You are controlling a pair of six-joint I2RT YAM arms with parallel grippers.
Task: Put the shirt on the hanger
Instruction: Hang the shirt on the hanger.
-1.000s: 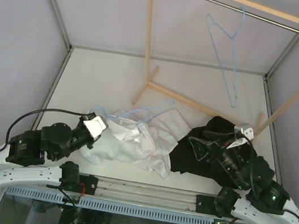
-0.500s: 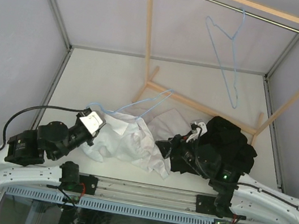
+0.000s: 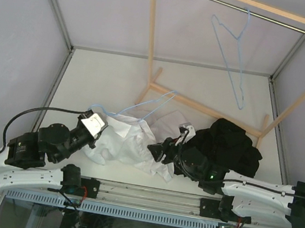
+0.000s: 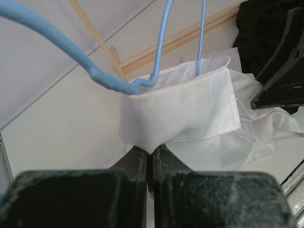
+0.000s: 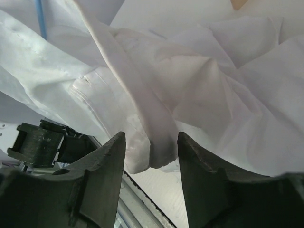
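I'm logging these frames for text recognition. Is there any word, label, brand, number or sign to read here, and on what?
None readable. The shirt, black garment, hanger in the shirt, hanging hanger and rack are all plain, with no tag or print in view.

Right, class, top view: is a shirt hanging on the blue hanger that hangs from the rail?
No, that hanger is bare wire; the white shirt lies crumpled on the table.
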